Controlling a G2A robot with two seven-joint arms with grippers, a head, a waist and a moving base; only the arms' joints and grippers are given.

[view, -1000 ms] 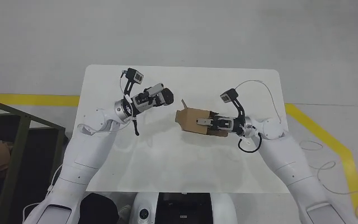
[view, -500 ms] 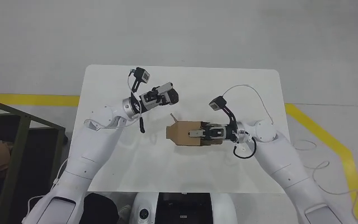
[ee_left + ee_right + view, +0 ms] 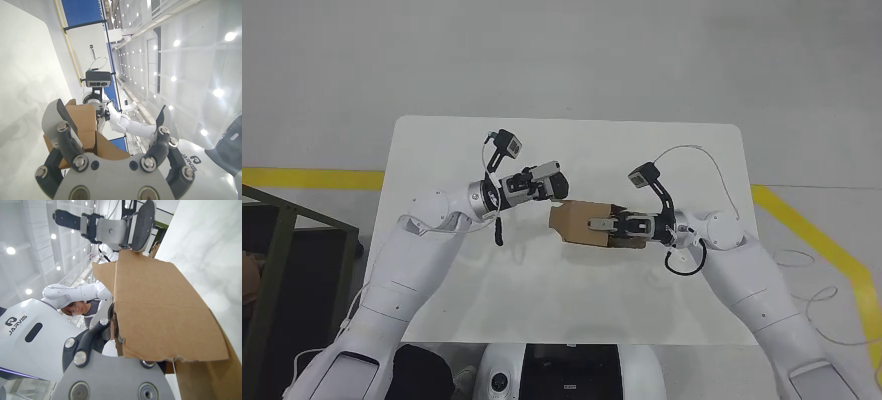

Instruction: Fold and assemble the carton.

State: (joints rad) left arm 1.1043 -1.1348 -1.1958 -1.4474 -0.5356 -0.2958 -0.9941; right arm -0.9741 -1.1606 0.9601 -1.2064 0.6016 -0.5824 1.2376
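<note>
A brown cardboard carton (image 3: 585, 219), partly folded with loose flaps, is held above the middle of the white table (image 3: 442, 150). My right gripper (image 3: 622, 226) is shut on the carton's right end. In the right wrist view the carton (image 3: 160, 313) covers one finger, and the other finger's black link (image 3: 88, 335) lies against its wall. My left gripper (image 3: 555, 186) is open at the carton's upper left corner. In the left wrist view its lower pad (image 3: 64, 113) lies against the carton (image 3: 85, 121), and the other finger stands free. The right wrist view shows the left gripper (image 3: 105, 220) with one pad (image 3: 142, 226) touching the carton's far edge.
The white table stretches beyond both grippers toward the far side. A thin white cable (image 3: 712, 160) loops over it near the right arm. A dark metal frame (image 3: 272, 230) stands off the table's left edge.
My left gripper has moved right and down until it meets the carton's corner. The right arm swung the carton toward the left and front, then brought it back up.
</note>
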